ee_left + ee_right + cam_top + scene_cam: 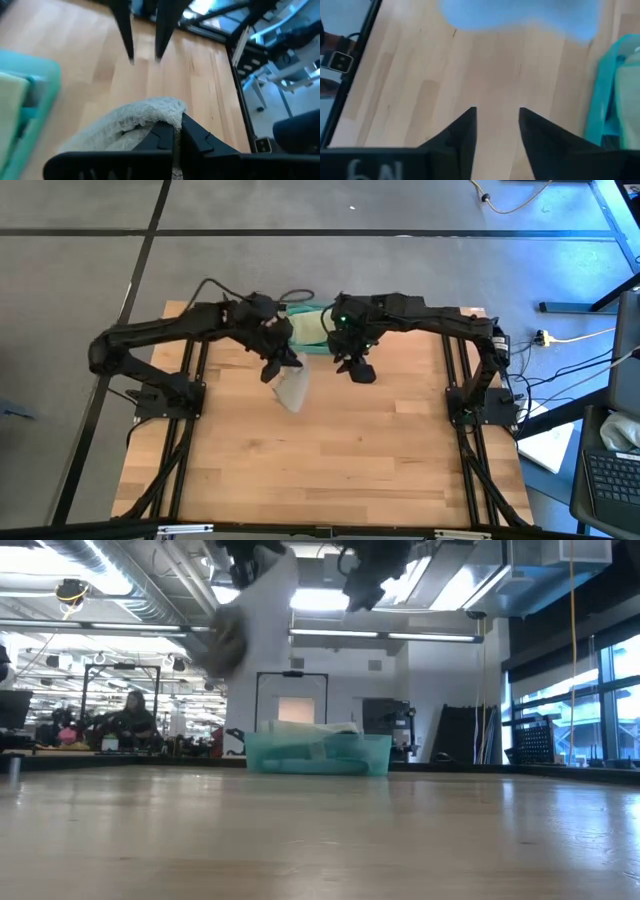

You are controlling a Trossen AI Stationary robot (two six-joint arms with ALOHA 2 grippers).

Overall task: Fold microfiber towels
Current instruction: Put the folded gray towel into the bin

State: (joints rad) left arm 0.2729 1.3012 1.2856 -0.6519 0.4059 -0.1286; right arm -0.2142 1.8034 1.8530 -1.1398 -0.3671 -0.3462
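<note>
A light grey microfiber towel (293,388) hangs bunched over the middle of the table, with my left gripper (279,366) shut on it. In the low view the towel (250,625) hangs high above the tabletop. My right gripper (358,368) stands open just to the towel's right, with only bare wood between its fingers (465,131). It also shows beyond the towel in the left wrist view (144,37). More towels lie in a teal bin (312,326) at the far edge. My left gripper pinches a bunched upper part of the grey towel (167,116) between its two shut fingers (196,134). The fingers slant downward from the table's left. How many layers they have cannot be told. The towel hangs slack below them, lifted clear of the table.
The teal bin (318,752) stands at the far middle of the wooden table (330,470), just behind both grippers. It also shows in the left wrist view (30,100) and the right wrist view (600,105). Bare wood lies toward the near edge.
</note>
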